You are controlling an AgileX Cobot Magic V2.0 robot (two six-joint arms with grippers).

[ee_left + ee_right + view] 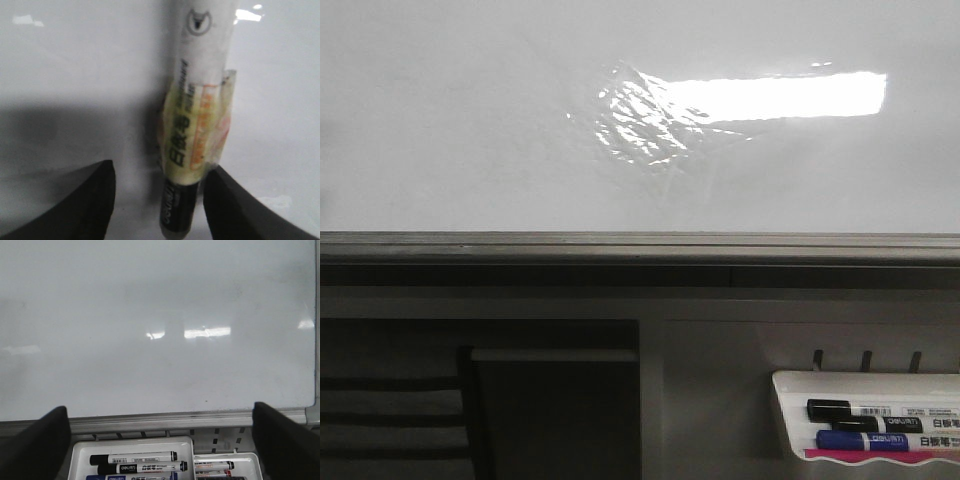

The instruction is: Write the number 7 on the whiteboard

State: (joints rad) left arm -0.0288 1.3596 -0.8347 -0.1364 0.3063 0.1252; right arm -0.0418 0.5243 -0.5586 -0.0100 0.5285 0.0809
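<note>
- Below the whiteboard, a white tray with a black marker and a blue marker is seen.
- The board is glossy and blank, with a bright light patch and a wrinkled spot.
- A white marker is squeezed by the left gripper; its label is blurred.
- The right gripper is spread wide, holding nothing.

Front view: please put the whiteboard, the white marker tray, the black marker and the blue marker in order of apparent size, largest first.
1. whiteboard, fills the upper half.
2. marker tray, cut off by the picture edge.
3. black marker and blue marker: they look alike and both run out of the frame, so no ranking.
</note>
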